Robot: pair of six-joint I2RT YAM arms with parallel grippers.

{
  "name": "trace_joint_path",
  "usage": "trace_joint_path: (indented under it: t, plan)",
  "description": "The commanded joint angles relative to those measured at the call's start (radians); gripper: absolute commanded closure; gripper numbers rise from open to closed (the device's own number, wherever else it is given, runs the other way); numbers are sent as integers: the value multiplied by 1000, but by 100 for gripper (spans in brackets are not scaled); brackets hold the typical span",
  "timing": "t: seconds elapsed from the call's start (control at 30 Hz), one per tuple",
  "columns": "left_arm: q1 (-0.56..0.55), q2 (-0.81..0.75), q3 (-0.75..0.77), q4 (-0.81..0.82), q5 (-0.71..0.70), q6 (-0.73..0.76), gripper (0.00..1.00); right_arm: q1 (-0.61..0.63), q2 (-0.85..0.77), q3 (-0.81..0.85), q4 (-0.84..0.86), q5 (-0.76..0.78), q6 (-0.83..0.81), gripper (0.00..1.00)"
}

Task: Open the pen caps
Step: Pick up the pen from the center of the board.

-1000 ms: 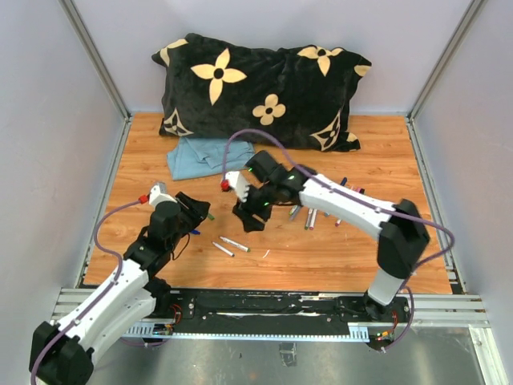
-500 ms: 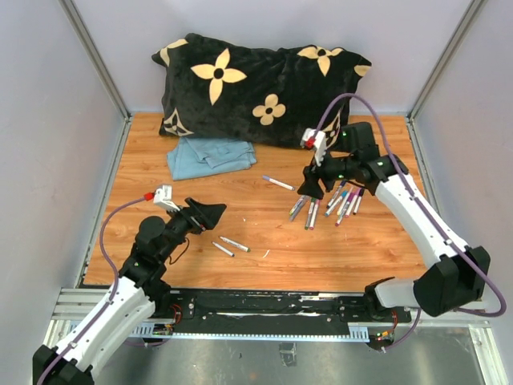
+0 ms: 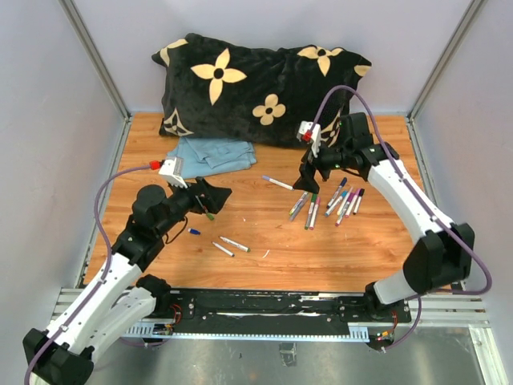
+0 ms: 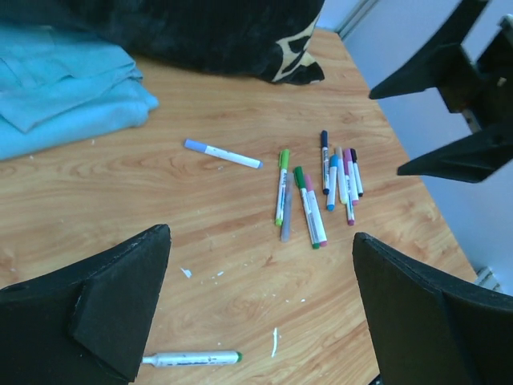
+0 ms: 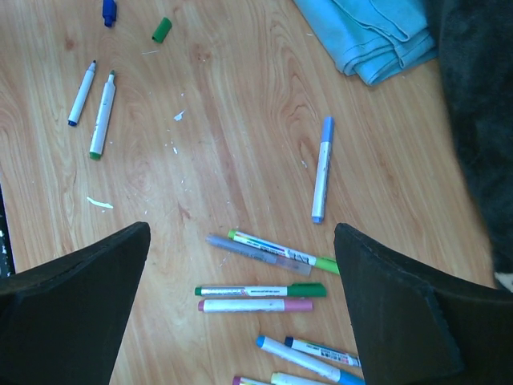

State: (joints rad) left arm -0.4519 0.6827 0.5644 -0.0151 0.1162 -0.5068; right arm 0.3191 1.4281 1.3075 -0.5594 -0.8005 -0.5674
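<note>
Two pens are open, and roughly ten are left! From the top camera we see the two uncapped pens [image 3: 228, 245] near the front edge, with a loose blue cap [image 3: 193, 232] just to their left. The capped pens [image 3: 329, 202] lie bunched below the right gripper [image 3: 311, 181], while the left gripper [image 3: 215, 199] hovers empty. Over to the left wrist: our fingers [image 4: 104, 313] are spread wide on nothing. Ahead, the bunch wears green, pink, blue and purple caps, and a lone pen [image 4: 223, 153] lies apart, capped; no loose caps show. Now the right wrist, jaws just as wide and empty: here the green cap [image 5: 162, 30] shows clearly, loose near the blue one.
</note>
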Motion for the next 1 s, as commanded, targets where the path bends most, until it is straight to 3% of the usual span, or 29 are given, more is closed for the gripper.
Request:
trace_joint_path:
  t: [0.0,0.2,0.43,0.67,0.97]
  plan:
    - [7,5,76,-130,23,115,1,-1,106,99,-71,-52,-54,1]
    - [7,-6,186,-294,-54,264,1,36,315,264,-184,141,-98,1]
    - [8,-141,88,-270,-145,308,1,114,577,461,-248,333,-108,1]
    - [16,-154,82,-265,-183,321,1,115,756,599,-273,411,-128,1]
    - [44,-135,80,-261,-162,324,1,129,833,639,-298,401,-104,13]
